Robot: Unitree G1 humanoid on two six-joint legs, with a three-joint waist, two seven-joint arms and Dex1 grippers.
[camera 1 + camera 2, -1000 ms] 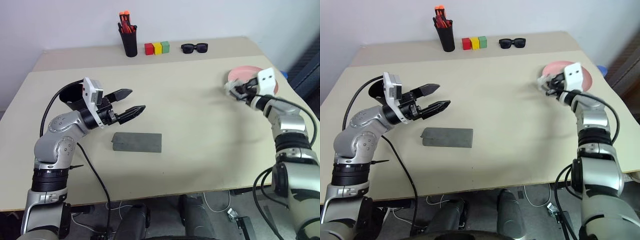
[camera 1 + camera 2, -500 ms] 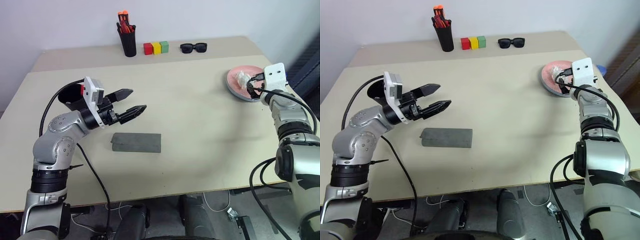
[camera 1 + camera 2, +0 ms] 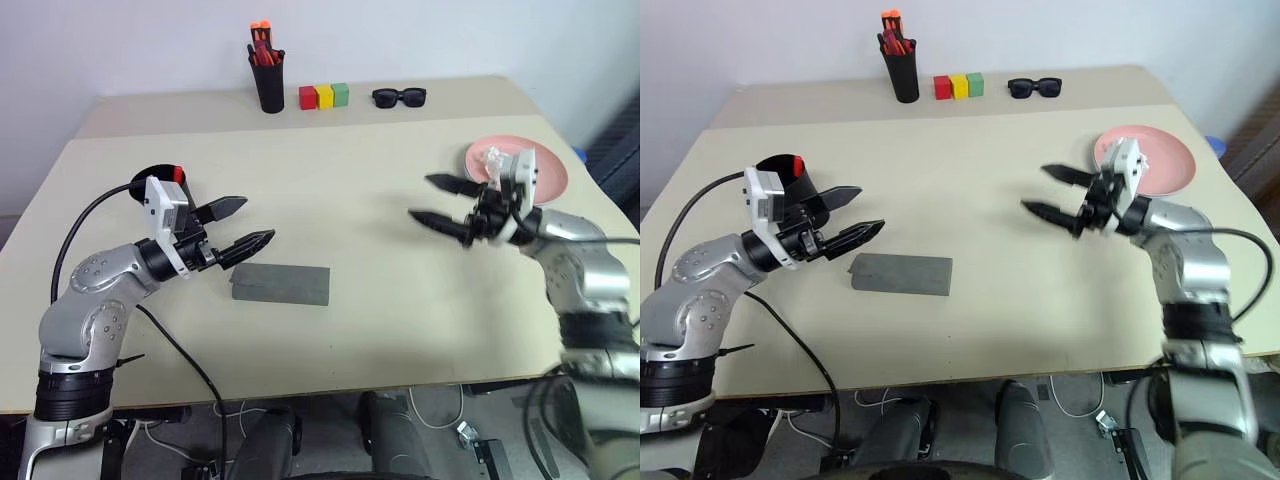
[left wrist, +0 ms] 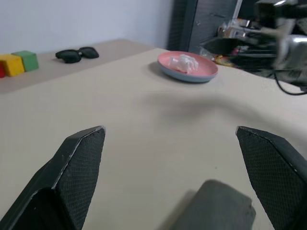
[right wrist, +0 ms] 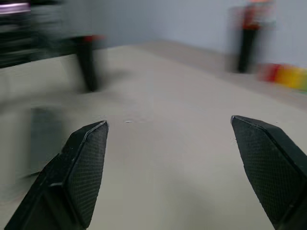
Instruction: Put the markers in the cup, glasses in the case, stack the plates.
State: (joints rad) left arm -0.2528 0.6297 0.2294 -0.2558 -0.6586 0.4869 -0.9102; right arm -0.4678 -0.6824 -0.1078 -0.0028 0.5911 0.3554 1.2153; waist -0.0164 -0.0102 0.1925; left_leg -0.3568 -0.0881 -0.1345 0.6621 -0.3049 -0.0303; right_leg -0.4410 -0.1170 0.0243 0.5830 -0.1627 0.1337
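The grey case (image 3: 280,283) lies shut on the table's near left. My left gripper (image 3: 252,221) hovers open just left of it, pointing right. Behind that wrist stands the black cup (image 3: 780,172), and the red cap of a marker (image 3: 798,163) sticks out of it. The pink plate (image 3: 540,175) sits at the far right with a small crumpled whitish thing (image 3: 492,156) on it. A light blue sliver (image 3: 1214,143) peeks out past the plate's right rim. My right gripper (image 3: 421,198) is open, pointing left over the table's middle, left of the plate. The glasses are in plain view.
At the table's back stand a black pen holder (image 3: 268,88) full of orange-tipped markers, a row of red, yellow and green blocks (image 3: 324,96), and black sunglasses (image 3: 399,97). Bare tabletop lies between the two grippers.
My right gripper let go of the whitish thing on the pink plate, opened, and swung in toward the table's middle, now pointing left. The left hand drew back slightly.
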